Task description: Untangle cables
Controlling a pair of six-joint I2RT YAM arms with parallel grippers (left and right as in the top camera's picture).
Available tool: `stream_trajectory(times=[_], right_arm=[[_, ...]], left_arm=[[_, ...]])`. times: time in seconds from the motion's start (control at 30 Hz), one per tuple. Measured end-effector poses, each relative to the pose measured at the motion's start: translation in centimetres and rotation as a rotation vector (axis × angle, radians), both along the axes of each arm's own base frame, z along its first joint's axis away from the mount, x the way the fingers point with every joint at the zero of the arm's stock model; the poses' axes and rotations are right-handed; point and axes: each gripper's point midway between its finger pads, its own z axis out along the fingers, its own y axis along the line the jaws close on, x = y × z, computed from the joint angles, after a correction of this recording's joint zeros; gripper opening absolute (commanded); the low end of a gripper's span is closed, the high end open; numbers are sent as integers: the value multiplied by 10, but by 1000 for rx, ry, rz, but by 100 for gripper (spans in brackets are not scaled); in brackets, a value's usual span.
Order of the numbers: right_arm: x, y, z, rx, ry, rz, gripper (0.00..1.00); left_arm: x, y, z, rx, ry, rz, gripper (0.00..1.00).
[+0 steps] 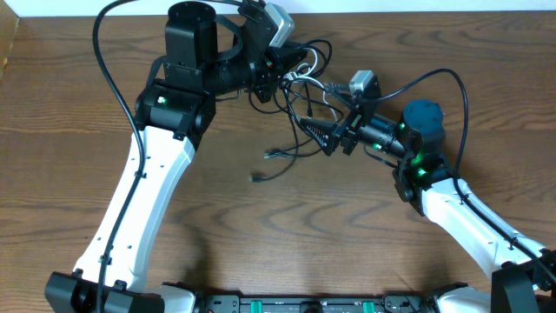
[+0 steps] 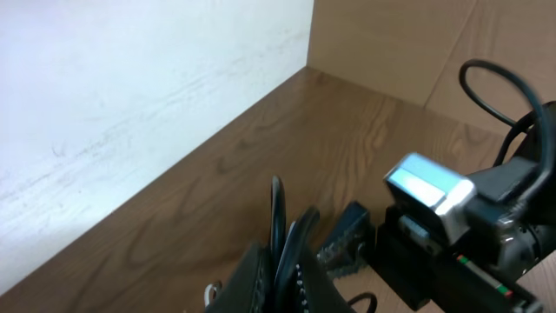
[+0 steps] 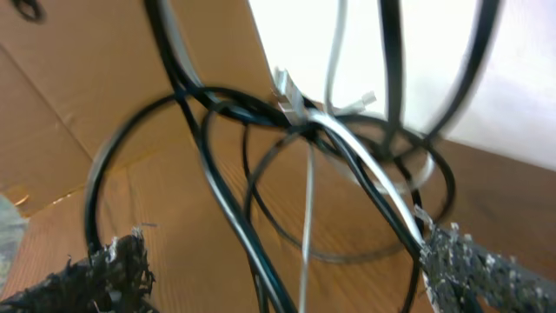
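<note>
The cables (image 1: 306, 85) form a tangle of thin black loops with a white strand at the table's far middle. My left gripper (image 1: 280, 71) is shut on the tangle's left side; in the left wrist view its fingers (image 2: 261, 283) pinch black cables (image 2: 276, 213) that rise between them. My right gripper (image 1: 327, 136) stands open just below the tangle. In the right wrist view black cables (image 3: 228, 209) and a thin white wire (image 3: 308, 200) hang between its wide-apart fingertips (image 3: 476, 261), touching neither clearly. A small white connector (image 3: 291, 94) sits in the knot.
A loose black cable end (image 1: 276, 154) trails onto the wooden table (image 1: 261, 243) toward the middle. The right arm's wrist camera (image 2: 430, 189) is close beside my left fingers. A white wall (image 2: 130, 87) and cardboard panel (image 2: 391, 43) border the far edge.
</note>
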Motion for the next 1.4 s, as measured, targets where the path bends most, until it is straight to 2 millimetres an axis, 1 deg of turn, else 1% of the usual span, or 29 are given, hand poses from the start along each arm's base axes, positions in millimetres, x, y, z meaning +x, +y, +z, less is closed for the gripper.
stream_trajectory(times=[0.1,0.2,0.33,0.53,0.7,0.8,0.9,0.93,1.0,1.03,1.1,1.13,1.17,1.23,1.37,1.4], right_arm=[[-9,5,17,27,-82,62,99],[-21,10,24,39,-121,134,99],[-34,15,24,40,-122,220,99],[-46,18,23,41,-121,291,98],[-48,18,18,29,-110,302,99],[-42,17,12,15,-85,268,94],[-30,14,7,1,-70,196,86],[-25,12,6,-3,-68,166,79],[-16,8,5,-10,-70,107,54],[-12,6,5,-14,-72,84,40],[-6,4,5,-18,-73,46,17],[-4,3,5,-20,-75,33,9],[-2,2,5,-20,-74,21,5],[0,0,4,-21,-73,2,1],[11,-8,2,-20,-46,-68,1],[16,-14,0,-18,-24,-100,1]], left_arm=[[-1,0,0,-1,3,-3,8],[-1,-1,0,-2,2,-7,8],[-1,-1,1,-4,-4,-8,7],[0,-1,3,-8,-14,-10,8],[-2,-3,5,-14,-15,-23,8],[-8,-6,7,-29,-12,-60,7],[-15,-10,9,-47,-8,-105,8],[-17,-11,10,-52,-7,-119,8],[-20,-12,11,-60,-5,-140,8],[-21,-13,11,-62,-5,-145,8],[-22,-13,12,-65,-5,-151,8],[-22,-13,12,-64,-5,-149,8],[-21,-13,11,-62,-5,-144,8],[-16,-10,9,-49,-8,-110,8],[-1,-1,1,-5,1,-6,8],[8,6,-5,21,15,65,8]])
